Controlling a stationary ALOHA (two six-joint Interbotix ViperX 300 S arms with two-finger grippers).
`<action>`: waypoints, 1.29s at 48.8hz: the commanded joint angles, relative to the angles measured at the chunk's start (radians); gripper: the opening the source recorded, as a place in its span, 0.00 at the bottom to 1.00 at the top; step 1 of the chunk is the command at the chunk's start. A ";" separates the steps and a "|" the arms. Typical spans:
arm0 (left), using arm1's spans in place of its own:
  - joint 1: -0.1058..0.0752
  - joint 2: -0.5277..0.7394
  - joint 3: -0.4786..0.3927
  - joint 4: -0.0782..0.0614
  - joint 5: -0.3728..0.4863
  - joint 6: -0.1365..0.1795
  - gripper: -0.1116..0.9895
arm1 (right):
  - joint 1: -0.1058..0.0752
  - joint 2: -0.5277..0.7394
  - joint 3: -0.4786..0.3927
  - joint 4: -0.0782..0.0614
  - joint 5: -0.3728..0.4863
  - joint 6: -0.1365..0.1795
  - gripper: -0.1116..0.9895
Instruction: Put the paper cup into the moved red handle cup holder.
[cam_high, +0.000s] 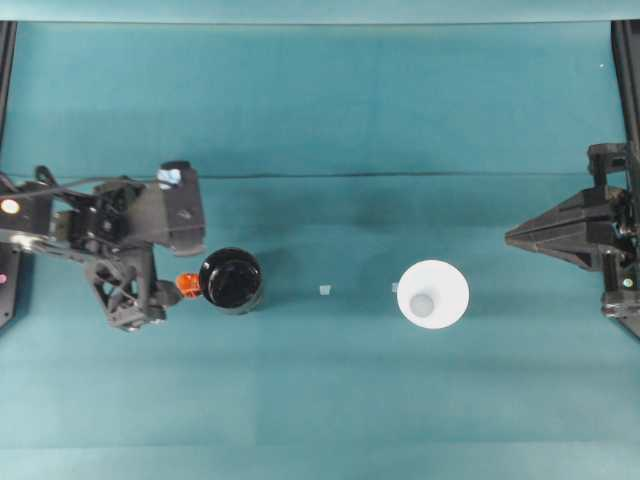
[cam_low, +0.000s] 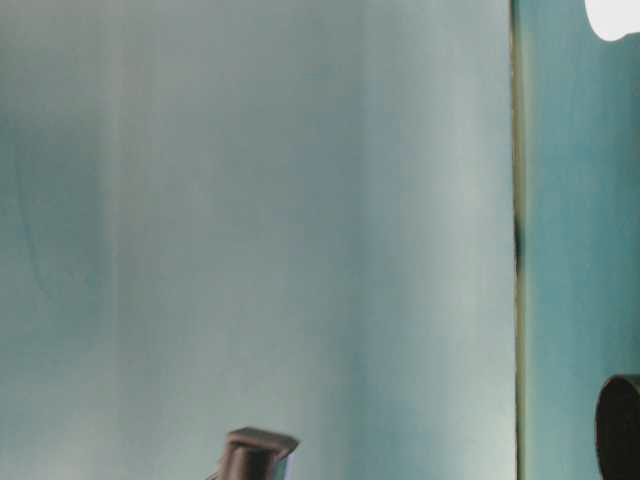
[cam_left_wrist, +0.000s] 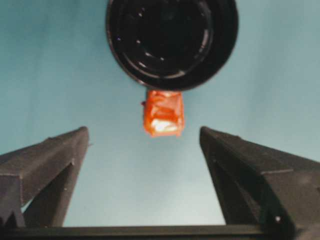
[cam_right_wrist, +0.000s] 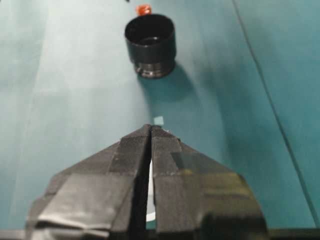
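On the teal bench, the paper cup (cam_high: 432, 294) stands upright and empty at nine o'clock from my right jaws (cam_high: 512, 237), pressed together and nearer it. The red handle cup holder (cam_high: 231, 280), empty, sits just ahead of my left jaws (cam_left_wrist: 142, 137), spread wide.

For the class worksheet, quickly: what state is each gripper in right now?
Left gripper: open, empty, fingers either side of the red handle.
Right gripper: closed, holding nothing.
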 joint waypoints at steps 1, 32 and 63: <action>-0.003 0.031 -0.006 0.003 -0.037 0.005 0.99 | -0.002 0.005 -0.008 0.003 -0.005 0.009 0.02; -0.003 0.172 0.005 0.003 -0.141 0.006 0.98 | -0.008 0.005 -0.009 0.003 0.025 0.009 0.02; -0.034 0.172 -0.005 0.003 -0.143 0.014 0.35 | -0.008 0.005 -0.008 0.003 0.025 0.009 0.02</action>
